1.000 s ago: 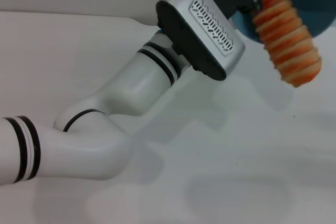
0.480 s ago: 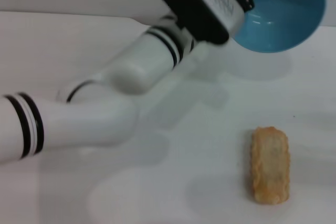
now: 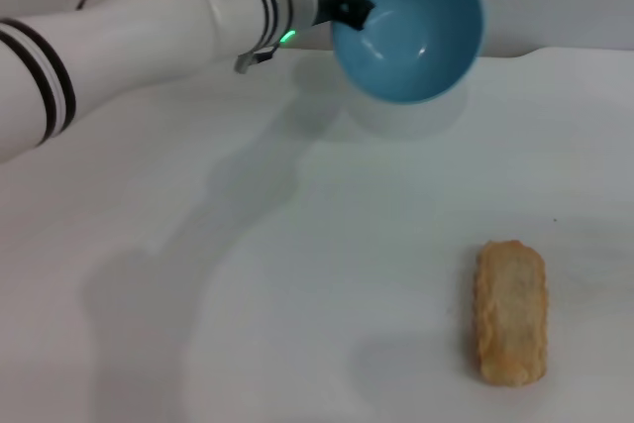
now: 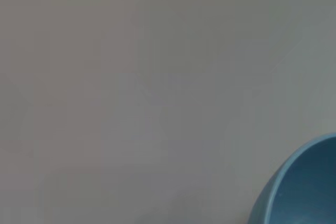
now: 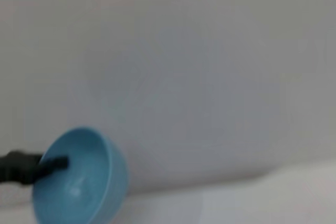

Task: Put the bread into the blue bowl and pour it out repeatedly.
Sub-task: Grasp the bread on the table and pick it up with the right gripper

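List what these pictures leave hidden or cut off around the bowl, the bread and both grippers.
- Blue bowl: cut off by the edge in the left wrist view, only part of its rim showing.
- Left gripper: shut on the bowl's rim; the head view hides the finger behind the wall.
- Right gripper: in no view.
- Bread: underside hidden against the table; absent from both wrist views.

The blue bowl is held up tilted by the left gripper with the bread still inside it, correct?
Not quite. The blue bowl is held up tilted by the left gripper, but it is empty. The head view shows the bread lying flat on the white table, well apart from the bowl. The right wrist view also shows nothing inside the bowl.
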Robot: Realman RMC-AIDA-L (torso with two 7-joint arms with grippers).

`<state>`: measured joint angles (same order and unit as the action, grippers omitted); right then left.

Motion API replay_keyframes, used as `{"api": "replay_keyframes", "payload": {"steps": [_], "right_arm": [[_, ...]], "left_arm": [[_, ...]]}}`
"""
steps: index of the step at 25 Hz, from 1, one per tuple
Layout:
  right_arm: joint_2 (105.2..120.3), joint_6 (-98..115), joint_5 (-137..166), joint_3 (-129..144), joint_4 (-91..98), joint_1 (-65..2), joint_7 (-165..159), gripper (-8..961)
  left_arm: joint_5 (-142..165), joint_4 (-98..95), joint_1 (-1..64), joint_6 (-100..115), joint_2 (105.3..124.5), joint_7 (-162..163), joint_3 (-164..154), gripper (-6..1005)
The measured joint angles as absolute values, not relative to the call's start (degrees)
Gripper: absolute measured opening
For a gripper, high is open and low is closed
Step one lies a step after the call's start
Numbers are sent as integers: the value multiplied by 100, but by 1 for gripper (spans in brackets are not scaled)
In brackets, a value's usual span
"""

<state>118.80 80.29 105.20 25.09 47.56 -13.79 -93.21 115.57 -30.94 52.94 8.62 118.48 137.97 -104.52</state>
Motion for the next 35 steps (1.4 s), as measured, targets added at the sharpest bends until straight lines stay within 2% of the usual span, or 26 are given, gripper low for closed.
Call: {"api": "replay_keyframes", "payload": {"steps": [5, 12, 17, 27, 35], "right_arm": [[11872, 8339, 11834, 2934, 5437, -1669, -11087, 518], [11854, 8545, 12257, 3712, 5466, -2038, -12323, 518], [11843, 8440, 12739, 4032, 5166, -2354, -13078, 510], [11830, 8307, 13259, 4073, 4755, -2519, -13641, 485], [11806, 7756, 13767, 4308, 3578, -3221, -13750, 465]], "left_arm": [[11561, -3006, 5189, 989, 11846, 13888, -10337, 0], [11562, -2943, 5163, 1182, 11844, 14132, -10329, 0], [11558, -2965, 5111, 1181, 11850, 14133, -10339, -1], [11549, -2994, 5040, 1133, 11862, 14133, -10363, -1], [11548, -3028, 5028, 1108, 11866, 14132, -10368, 0]]}}
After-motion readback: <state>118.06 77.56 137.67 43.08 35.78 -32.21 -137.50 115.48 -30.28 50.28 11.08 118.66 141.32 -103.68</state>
